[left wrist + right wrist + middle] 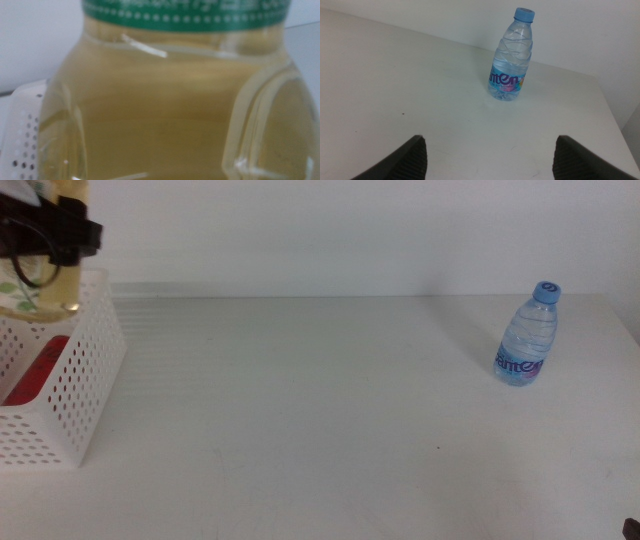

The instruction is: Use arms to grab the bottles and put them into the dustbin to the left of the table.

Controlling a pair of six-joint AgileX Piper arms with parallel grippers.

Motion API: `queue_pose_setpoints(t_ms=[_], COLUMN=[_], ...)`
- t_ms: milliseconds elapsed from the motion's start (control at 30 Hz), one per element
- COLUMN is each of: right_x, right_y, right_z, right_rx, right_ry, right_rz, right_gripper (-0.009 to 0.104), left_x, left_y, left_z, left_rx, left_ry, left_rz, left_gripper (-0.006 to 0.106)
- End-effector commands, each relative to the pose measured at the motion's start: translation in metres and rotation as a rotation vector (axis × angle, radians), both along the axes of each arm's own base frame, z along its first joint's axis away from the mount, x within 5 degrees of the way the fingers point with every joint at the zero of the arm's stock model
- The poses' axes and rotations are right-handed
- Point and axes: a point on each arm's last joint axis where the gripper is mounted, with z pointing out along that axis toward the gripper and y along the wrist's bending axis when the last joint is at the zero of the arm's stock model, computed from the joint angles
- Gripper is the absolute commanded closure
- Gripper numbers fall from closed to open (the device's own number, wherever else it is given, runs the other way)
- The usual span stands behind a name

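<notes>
Yellow tea bottle against left gripper's jaws

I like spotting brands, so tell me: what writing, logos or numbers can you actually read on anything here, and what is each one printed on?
"nten": the letters that show on the blue label of the water bottle, right wrist view; the word's start curves out of sight.
Blue cap of that bottle: a round mark, too small to read.
Green neck band of the tea bottle: pale dots and blurred print, unreadable.
Dustbin and table: no text.
</notes>
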Motion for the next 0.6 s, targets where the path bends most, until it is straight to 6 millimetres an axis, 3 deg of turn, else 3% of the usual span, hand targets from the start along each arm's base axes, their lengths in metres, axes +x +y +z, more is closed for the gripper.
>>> queue_pose_setpoints(t_ms=[0, 267, 567], right_x=[-0.001, -0.001, -0.001], right_y=[-0.001, -0.001, -0.001], right_z=[0.011, 0.011, 0.011], right_rx=[0.002, 0.002, 0.002], right_ry=[-0.112, -0.112, -0.112], right_rz=[-0.006, -0.006, -0.006], right_gripper=[0.030, 0.030, 0.030], left_x=[0.003, 0.034, 0.070], left_y=[0.011, 0.057, 0.105], left_z=[0.036, 0.031, 0.008], left_rx=[-0.008, -0.021, -0.019], left_ry=[-0.155, -0.003, 0.191], left_rz=[0.001, 0.076, 0.125], left_gripper=[0.103, 0.104, 0.104])
